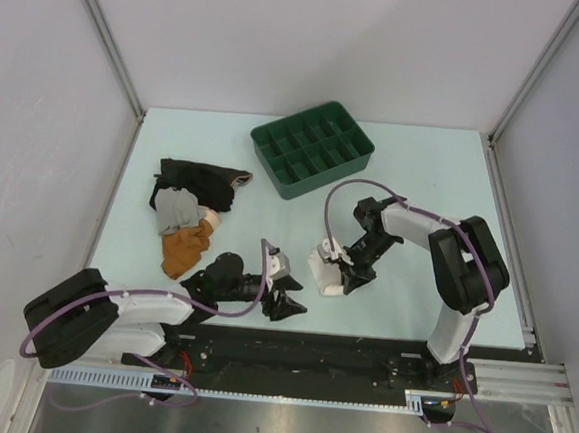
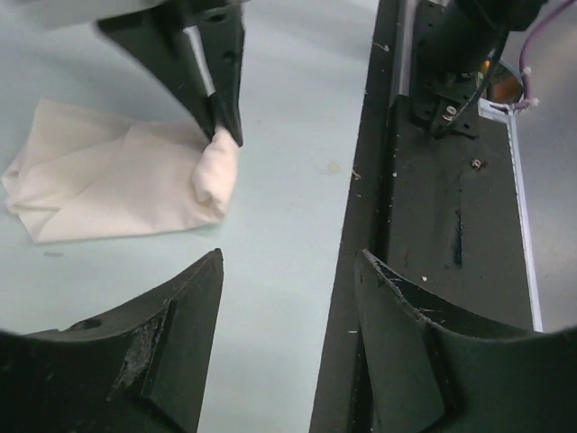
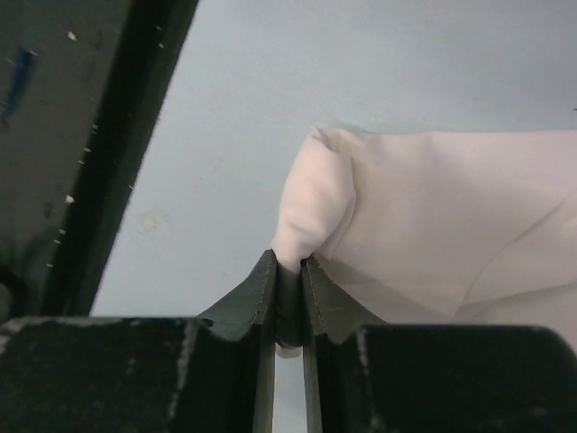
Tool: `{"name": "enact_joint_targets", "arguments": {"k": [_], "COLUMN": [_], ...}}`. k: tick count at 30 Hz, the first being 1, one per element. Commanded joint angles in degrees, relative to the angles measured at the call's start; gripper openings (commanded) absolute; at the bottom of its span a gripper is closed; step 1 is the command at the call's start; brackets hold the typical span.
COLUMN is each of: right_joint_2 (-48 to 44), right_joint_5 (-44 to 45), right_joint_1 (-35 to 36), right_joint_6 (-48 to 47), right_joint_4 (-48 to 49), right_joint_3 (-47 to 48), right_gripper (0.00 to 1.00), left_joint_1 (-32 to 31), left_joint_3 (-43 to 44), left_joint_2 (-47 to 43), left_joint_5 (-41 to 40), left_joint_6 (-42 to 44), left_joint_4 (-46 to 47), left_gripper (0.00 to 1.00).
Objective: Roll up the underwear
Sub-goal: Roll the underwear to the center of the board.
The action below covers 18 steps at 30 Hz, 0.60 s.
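Pinching the rolled-up end of the underwear with the right gripper, fingers pressed on the cloth. Lying flat on the table, close to the front edge, between both arms. Holding nothing in the left gripper, spread wide nearby.

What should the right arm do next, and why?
Probably carry the pinched edge over the flat part. The right gripper is shut on the underwear at its edge, where a small roll shows; the rest lies flat, and the left gripper stands open, off the cloth.
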Motion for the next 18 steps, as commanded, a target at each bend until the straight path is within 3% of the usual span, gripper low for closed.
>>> {"name": "enact_joint_targets", "arguments": {"k": [1,9,11,18], "right_joint_2": [5.21,10.66,11.72,14.53], "right_joint_5": [-4.69,-5.57,-5.92,-7.94], "right_joint_1": [-0.15,-1.12,-1.55,-3.05], "right_joint_6": [4.45,8.84,9.11,9.20], "right_joint_4": [-8.91,-10.76,-11.29,-13.49], "right_joint_3": [4.60,7.94,8.38,10.67], "right_gripper": [0.07,0.06,0.06,0.05], "left_joint_1": [-4.67,-11.44,-12.31,-14.34], "left_joint_3": [2.26,16.49,19.22,26.61], "left_joint_2": [0.28,14.23,16.53,25.14], "left_joint_5": [-5.90,-13.10,-14.60,-20.40], "left_joint_6": [11.11,21.23,22.37,25.80], "left_joint_4": [0.74,-11.93,-15.80,-22.30], "left_gripper": [0.65,0.72,0.78,0.76]}}
